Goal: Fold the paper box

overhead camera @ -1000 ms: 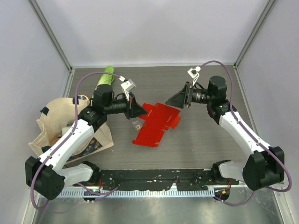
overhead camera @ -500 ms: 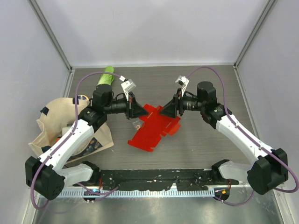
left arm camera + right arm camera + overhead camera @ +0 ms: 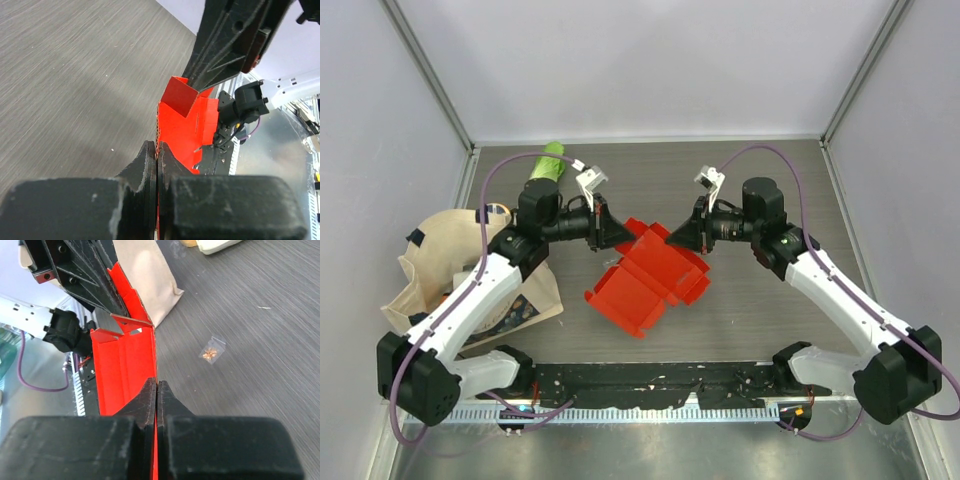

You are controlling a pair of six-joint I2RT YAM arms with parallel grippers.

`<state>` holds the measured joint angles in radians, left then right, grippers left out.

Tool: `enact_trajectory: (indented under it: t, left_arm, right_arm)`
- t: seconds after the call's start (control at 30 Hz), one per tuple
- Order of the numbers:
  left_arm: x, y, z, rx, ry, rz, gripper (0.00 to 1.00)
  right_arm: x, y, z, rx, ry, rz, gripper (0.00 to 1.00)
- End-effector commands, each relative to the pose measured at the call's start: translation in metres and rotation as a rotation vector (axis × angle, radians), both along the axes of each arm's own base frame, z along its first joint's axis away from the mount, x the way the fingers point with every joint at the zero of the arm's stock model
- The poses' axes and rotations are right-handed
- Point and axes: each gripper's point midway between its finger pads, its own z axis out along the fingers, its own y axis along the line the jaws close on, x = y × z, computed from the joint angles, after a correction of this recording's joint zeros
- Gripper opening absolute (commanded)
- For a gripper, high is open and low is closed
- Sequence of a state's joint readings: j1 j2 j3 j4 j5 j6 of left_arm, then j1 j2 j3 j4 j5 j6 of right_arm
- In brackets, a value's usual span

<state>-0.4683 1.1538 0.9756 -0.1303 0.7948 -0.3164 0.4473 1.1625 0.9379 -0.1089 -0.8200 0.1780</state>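
Observation:
The paper box point(image 3: 645, 280) is a bright red creased card sheet, lifted off the table between the two arms and sagging toward the front. My left gripper point(image 3: 623, 238) is shut on its upper left edge. My right gripper point(image 3: 678, 240) is shut on its upper right edge. In the left wrist view the thin red card point(image 3: 187, 125) runs edge-on between the closed fingertips point(image 3: 147, 155), with the other gripper at its far end. In the right wrist view the red panel point(image 3: 125, 370) is pinched in the same way between closed fingertips point(image 3: 165, 395).
A beige tote bag point(image 3: 440, 265) lies at the left under the left arm, with a green leafy vegetable behind it. A small clear packet point(image 3: 212, 351) lies on the table under the box. The black rail point(image 3: 650, 380) runs along the near edge.
The right gripper came in from the right, closed on the red card's right edge, and both arms hold the sheet, which now hangs bent between them. The left gripper stayed shut on it.

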Motion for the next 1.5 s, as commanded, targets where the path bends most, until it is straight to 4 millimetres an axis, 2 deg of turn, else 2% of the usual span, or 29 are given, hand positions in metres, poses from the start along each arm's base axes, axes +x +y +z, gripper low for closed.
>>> enact_trajectory:
  t: [0.0,0.07,0.1,0.17,0.2,0.23,0.3,0.33,0.4,0.47,0.53,0.57,0.67,0.7,0.77,0.8,0.93,1.0,1.03,1.07,1.1,1.13,1.23,1.47]
  left_arm:
    - [0.015,-0.003,0.002,-0.029,0.019,0.071,0.00]
    - [0.022,-0.005,-0.005,-0.062,0.071,0.112,0.12]
    - [0.024,-0.006,-0.008,-0.076,0.091,0.130,0.23]
    - [0.029,-0.008,-0.022,-0.121,0.149,0.173,0.30]
    - [0.031,-0.009,-0.028,-0.136,0.169,0.187,0.39]
    - [0.035,-0.009,-0.040,-0.154,0.187,0.219,0.40]
    - [0.035,-0.012,-0.049,-0.179,0.234,0.235,0.45]
    - [0.040,-0.008,-0.057,-0.175,0.243,0.285,0.48]
    - [0.046,-0.001,-0.062,-0.177,0.251,0.356,0.55]
    - [0.051,0.005,-0.064,-0.179,0.247,0.432,0.55]
    - [0.053,0.008,-0.066,-0.156,0.281,0.483,0.49]
    - [0.058,0.011,-0.067,-0.157,0.323,0.540,0.49]
    - [0.062,0.012,-0.067,-0.152,0.461,0.618,0.49]
    - [0.064,0.014,-0.075,-0.154,0.583,0.684,0.48]
    - [0.065,0.011,-0.082,-0.174,0.692,0.715,0.48]
    - [0.065,0.007,-0.087,-0.205,0.785,0.740,0.45]
    - [0.071,-0.004,-0.097,-0.287,0.984,0.805,0.47]
    - [0.072,-0.008,-0.105,-0.268,1.076,0.855,0.47]
    - [0.072,-0.012,-0.119,-0.226,1.148,0.877,0.47]
    - [0.069,-0.016,-0.121,-0.196,1.182,0.875,0.44]
    - [0.071,-0.021,-0.115,-0.187,1.197,0.864,0.43]
    - [0.072,-0.025,-0.119,-0.181,1.208,0.860,0.43]
    - [0.074,-0.036,-0.112,-0.219,1.216,0.861,0.43]
    - [0.073,-0.049,-0.122,-0.204,1.260,0.884,0.45]
  right_arm:
    - [0.027,-0.015,0.011,-0.090,-0.070,-0.196,0.01]
    - [0.028,-0.016,0.001,-0.162,-0.083,-0.211,0.01]
    - [0.028,-0.020,-0.008,-0.212,-0.062,-0.232,0.01]
    - [0.029,-0.025,-0.027,-0.294,-0.058,-0.256,0.01]
    - [0.029,-0.027,-0.035,-0.330,-0.067,-0.259,0.01]
    - [0.035,-0.033,-0.042,-0.383,-0.090,-0.297,0.01]
    - [0.035,-0.036,-0.057,-0.463,-0.123,-0.288,0.01]
    - [0.041,-0.042,-0.063,-0.517,-0.140,-0.322,0.01]
    - [0.042,-0.043,-0.070,-0.568,-0.176,-0.319,0.01]
    - [0.053,-0.046,-0.078,-0.623,-0.234,-0.335,0.01]
    - [0.058,-0.045,-0.088,-0.683,-0.278,-0.314,0.01]
    - [0.067,-0.050,-0.094,-0.731,-0.300,-0.356,0.01]
    - [0.077,-0.047,-0.102,-0.804,-0.390,-0.374,0.01]
    - [0.078,-0.045,-0.103,-0.808,-0.414,-0.373,0.01]
    - [0.085,-0.043,-0.103,-0.791,-0.463,-0.412,0.01]
    - [0.086,-0.044,-0.101,-0.779,-0.478,-0.426,0.01]
    - [0.080,-0.028,-0.093,-0.698,-0.577,-0.416,0.01]
    - [0.078,-0.024,-0.094,-0.681,-0.600,-0.407,0.01]
    - [0.076,-0.022,-0.096,-0.678,-0.607,-0.393,0.01]
    - [0.074,-0.020,-0.097,-0.676,-0.620,-0.387,0.01]
    - [0.074,-0.019,-0.098,-0.680,-0.627,-0.386,0.01]
    - [0.074,-0.019,-0.100,-0.684,-0.629,-0.383,0.01]
    - [0.075,-0.017,-0.101,-0.675,-0.637,-0.383,0.01]
    - [0.074,-0.013,-0.102,-0.663,-0.647,-0.369,0.01]
